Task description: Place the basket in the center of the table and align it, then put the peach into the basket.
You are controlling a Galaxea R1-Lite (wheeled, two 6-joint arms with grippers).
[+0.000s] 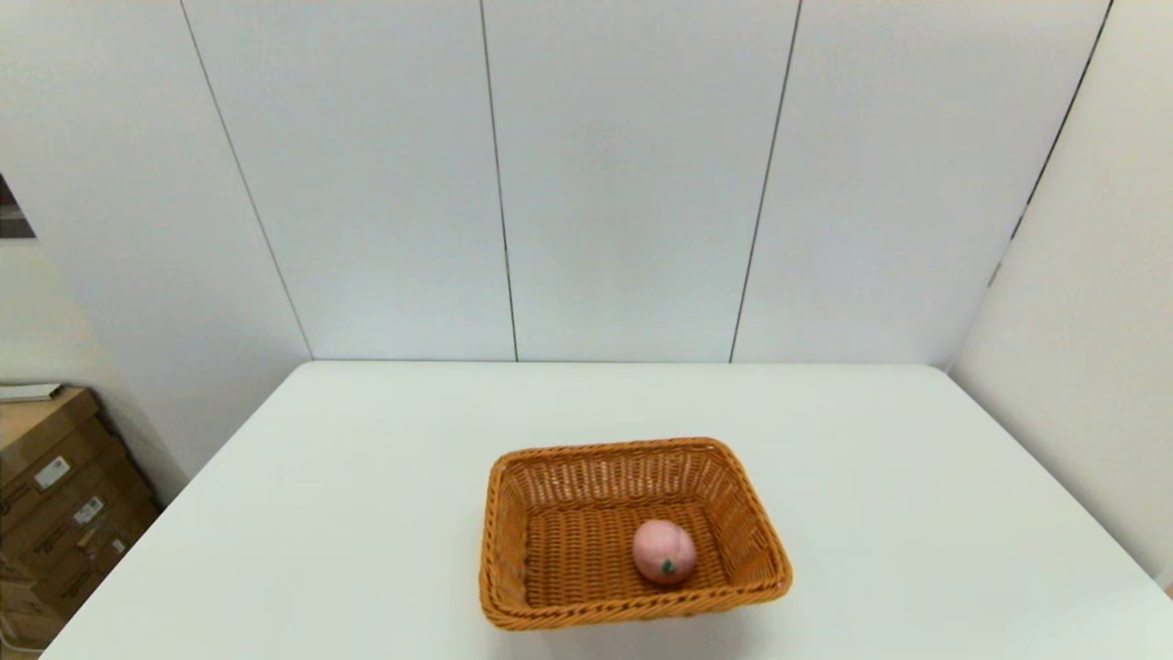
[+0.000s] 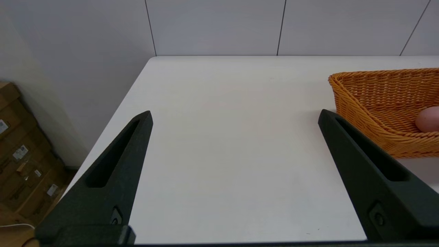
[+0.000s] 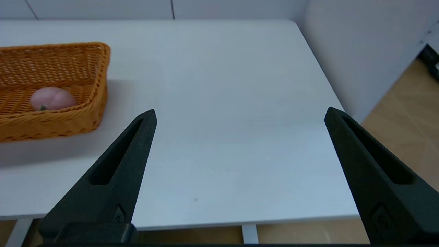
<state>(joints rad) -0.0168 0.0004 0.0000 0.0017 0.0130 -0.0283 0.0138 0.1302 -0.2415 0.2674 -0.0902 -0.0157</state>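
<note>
An orange-brown wicker basket (image 1: 550,541) stands on the white table (image 1: 321,477), near the middle of its front part, slightly turned. A pale pink peach (image 1: 663,551) with a small green mark lies inside it, toward the front right. Neither arm shows in the head view. The left gripper (image 2: 235,118) hangs open over bare table to the left of the basket (image 2: 377,99), where the peach (image 2: 428,119) peeks over the rim. The right gripper (image 3: 240,115) is open near the table's front right, well right of the basket (image 3: 58,65) and peach (image 3: 53,98). Both hold nothing.
White wall panels rise behind the table. Cardboard boxes (image 1: 55,495) are stacked on the floor off the table's left side. The table's right edge and front edge (image 3: 240,219) lie close to the right gripper, with wooden floor beyond.
</note>
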